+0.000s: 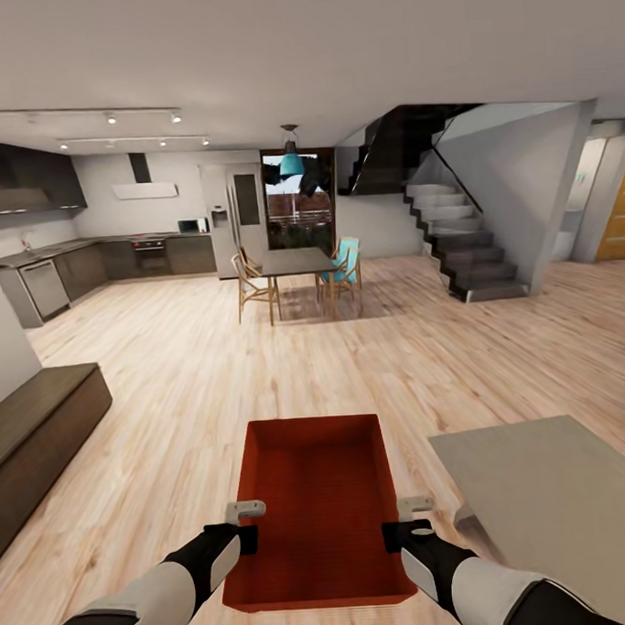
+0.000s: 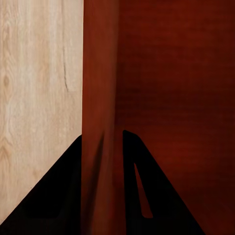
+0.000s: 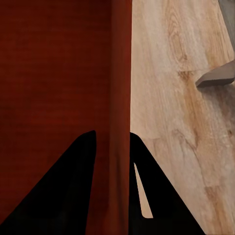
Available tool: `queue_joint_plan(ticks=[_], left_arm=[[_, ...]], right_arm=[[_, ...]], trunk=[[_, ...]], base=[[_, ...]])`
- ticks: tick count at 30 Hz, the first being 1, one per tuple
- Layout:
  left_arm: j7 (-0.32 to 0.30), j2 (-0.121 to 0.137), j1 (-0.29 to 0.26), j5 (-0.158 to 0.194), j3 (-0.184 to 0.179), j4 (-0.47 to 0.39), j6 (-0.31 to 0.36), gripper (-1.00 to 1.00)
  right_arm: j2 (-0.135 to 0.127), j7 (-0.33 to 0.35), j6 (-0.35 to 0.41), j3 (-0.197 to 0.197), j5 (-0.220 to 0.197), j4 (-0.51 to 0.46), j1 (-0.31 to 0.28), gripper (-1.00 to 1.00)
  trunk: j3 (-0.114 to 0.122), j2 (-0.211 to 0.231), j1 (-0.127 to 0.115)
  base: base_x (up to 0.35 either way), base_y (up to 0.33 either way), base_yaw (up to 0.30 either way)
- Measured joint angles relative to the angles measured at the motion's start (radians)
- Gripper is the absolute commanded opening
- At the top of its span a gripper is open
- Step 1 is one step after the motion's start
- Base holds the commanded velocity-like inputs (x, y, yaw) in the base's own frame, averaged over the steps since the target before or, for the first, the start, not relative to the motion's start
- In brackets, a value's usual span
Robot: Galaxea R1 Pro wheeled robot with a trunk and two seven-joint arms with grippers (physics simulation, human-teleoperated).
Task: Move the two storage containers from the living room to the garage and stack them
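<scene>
**A:** Carrying one bin already, by the look of it. The storage container (image 1: 318, 505) hangs between the two arms over the light wood plank floor (image 1: 170, 393), open side up, with nothing in it.

**B:** How is it gripped?

**A:** The left claw (image 1: 243, 527) is clamped on the container's left long wall; in the left wrist view that wall (image 2: 100, 147) runs straight between the two dark fingers (image 2: 147, 196). The right claw (image 1: 408, 520) is pinched on the opposite long wall the same way (image 3: 120, 161).

**B:** And the way it lies?

**A:** Long axis points straight ahead from the trunk, toward the dining table (image 1: 296, 263) and the staircase (image 1: 465, 249). Both claws hold near the middle of the long walls, so about as much of the bin lies behind them as ahead. Neither arm is nearer; the hold is symmetric.

**B:** What matters next?

**A:** I'd judge this is transport. A grey tabletop (image 1: 552, 511) sits just beside the right arm, so any turn should keep the far corner clear of it. The garage isn't in sight yet.
</scene>
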Motion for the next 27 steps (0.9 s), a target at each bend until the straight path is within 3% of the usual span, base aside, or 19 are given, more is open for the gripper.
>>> queue_joint_plan(ticks=[27], left_arm=[[0.0,0.001,0.0,0.003,-0.002,0.0,-0.001,-1.0]], right_arm=[[0.001,-0.001,-0.001,0.001,-0.002,0.0,0.0,-1.0]], trunk=[[0.0,0.0,0.0]], base=[[0.321,0.0,0.0]])
